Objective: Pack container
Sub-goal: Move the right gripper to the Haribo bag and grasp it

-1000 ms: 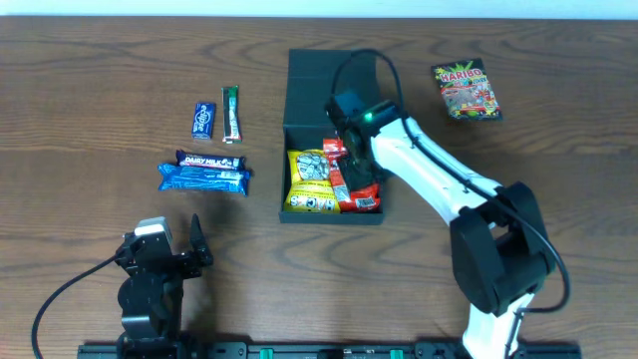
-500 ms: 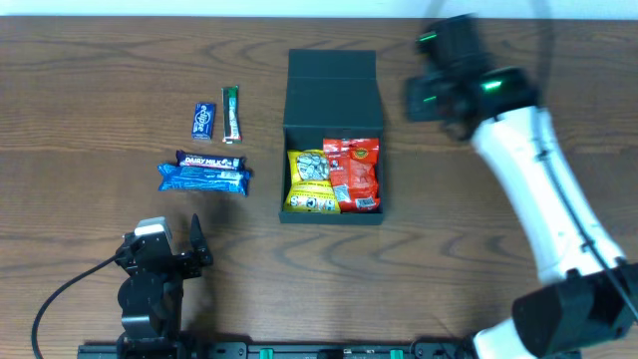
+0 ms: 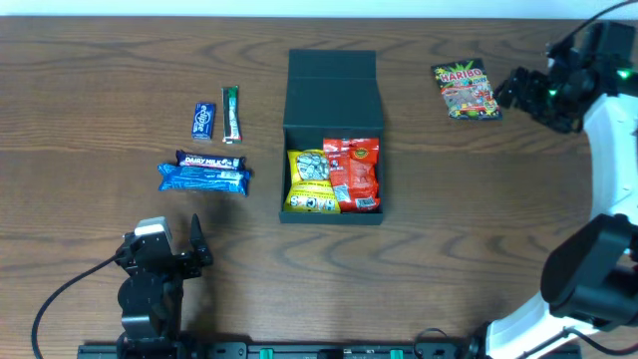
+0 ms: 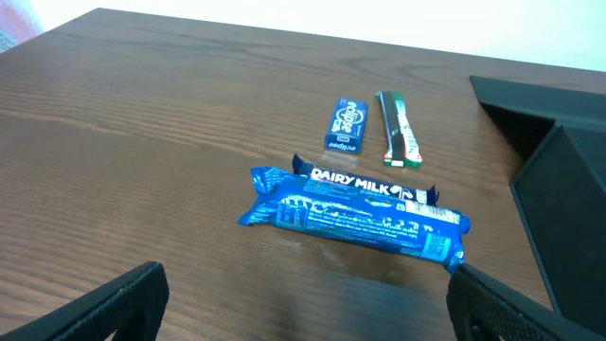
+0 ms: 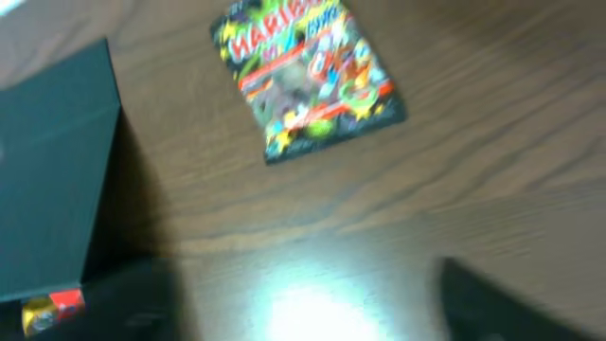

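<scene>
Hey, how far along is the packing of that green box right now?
Done: a yellow packet and a red packet lie inside the container. In hand: nothing; the right gripper is open near the Haribo bag. Left: that bag, the Dairy Milk bar, the long blue packet, the small blue packet, the green stick, and the open lid.

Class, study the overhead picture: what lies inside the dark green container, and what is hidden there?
Inside the container lie a yellow snack packet and a red snack packet, side by side, filling most of it. They cover the floor, so anything beneath them cannot be seen.
</scene>
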`<state>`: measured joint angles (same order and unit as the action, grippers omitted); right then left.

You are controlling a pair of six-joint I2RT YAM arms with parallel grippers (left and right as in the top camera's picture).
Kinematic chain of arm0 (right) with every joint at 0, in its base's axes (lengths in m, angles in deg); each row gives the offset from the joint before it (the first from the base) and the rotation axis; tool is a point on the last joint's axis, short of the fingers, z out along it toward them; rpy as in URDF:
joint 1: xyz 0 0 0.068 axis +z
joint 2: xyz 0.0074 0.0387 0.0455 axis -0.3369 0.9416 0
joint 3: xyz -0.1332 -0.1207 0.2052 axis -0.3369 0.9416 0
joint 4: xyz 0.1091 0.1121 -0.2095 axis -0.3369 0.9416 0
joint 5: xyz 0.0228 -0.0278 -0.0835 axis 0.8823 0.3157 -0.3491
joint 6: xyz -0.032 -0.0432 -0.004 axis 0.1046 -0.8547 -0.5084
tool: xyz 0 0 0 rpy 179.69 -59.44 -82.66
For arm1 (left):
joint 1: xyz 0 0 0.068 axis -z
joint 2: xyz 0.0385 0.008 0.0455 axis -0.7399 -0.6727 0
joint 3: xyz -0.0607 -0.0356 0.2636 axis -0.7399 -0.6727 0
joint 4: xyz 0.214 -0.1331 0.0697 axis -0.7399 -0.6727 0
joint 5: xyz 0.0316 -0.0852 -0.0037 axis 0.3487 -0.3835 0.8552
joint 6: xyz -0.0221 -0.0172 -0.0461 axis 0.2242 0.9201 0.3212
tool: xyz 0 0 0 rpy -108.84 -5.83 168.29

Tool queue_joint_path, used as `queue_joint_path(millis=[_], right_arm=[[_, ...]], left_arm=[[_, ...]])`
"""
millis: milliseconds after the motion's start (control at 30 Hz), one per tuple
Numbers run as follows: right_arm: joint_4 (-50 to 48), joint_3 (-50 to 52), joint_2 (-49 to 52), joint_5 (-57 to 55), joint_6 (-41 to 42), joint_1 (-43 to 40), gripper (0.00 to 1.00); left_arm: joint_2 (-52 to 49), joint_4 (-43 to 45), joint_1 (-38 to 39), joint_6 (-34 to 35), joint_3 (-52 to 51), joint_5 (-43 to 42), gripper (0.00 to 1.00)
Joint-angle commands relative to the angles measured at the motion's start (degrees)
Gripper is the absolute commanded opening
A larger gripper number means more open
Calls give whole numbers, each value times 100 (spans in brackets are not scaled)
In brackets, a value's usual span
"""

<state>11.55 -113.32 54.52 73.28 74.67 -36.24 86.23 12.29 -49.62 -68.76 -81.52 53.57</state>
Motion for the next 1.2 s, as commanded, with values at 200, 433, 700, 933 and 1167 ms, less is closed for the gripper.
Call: queue_joint_path(millis=[200, 433, 700, 933, 1167], right_arm=[[-632, 4, 46, -24, -942, -170, 99], [-922, -647, 1080, 22, -1307, -39, 99], [319, -3724, 3265, 636, -1327, -83, 99], [1178, -5163, 4553, 597, -1318, -48, 99], [1244, -5117, 4664, 339, -1349, 96, 99]], left_arm=[[37, -44, -28, 83, -116, 2, 95], [37, -44, -28, 83, -116, 2, 95], [37, -44, -28, 85, -116, 2, 95], [37, -44, -28, 85, -116, 2, 95], [37, -44, -28, 83, -116, 2, 95]])
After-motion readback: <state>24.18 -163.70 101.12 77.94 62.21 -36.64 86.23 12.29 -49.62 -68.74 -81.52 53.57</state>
